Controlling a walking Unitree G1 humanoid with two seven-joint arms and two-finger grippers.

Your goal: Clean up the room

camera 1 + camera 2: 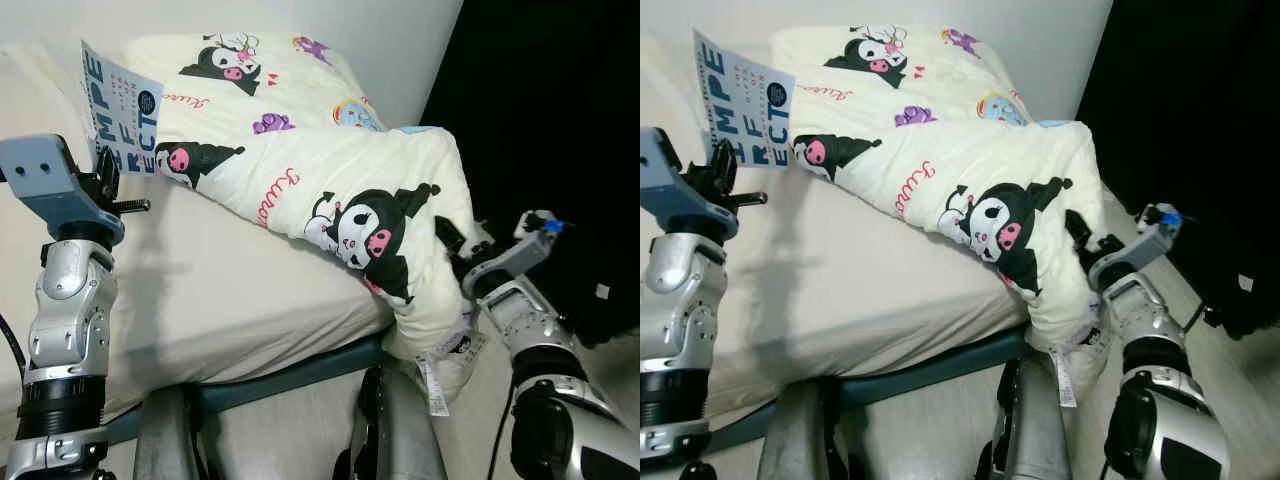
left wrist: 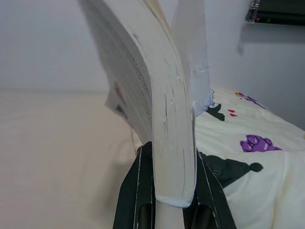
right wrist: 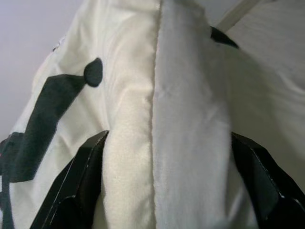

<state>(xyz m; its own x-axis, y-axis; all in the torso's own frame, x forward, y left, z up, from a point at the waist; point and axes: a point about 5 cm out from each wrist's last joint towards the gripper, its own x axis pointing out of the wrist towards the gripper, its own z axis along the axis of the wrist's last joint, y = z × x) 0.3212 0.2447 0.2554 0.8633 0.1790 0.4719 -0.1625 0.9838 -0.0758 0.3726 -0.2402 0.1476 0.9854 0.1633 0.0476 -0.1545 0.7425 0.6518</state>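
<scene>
Left tool (image 2: 172, 191) pinched the book (image 1: 120, 108) over the bed's (image 1: 230, 290) left side, right tool (image 3: 162, 181) clamped the duvet (image 1: 400, 210) at its right edge, either grip likely slipping.

Silver jointed arms (image 1: 68, 300), grey-blue wrist bracket (image 1: 45, 180), black cable (image 1: 12, 345)

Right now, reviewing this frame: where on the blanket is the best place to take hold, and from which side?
The blanket is probably best gripped at its thick folded edge hanging off the bed's right corner. That bunched fold droops free of the mattress, so coming from the robot's right side suits it. The right gripper already straddles this edge there, while the left gripper holds a book.
</scene>
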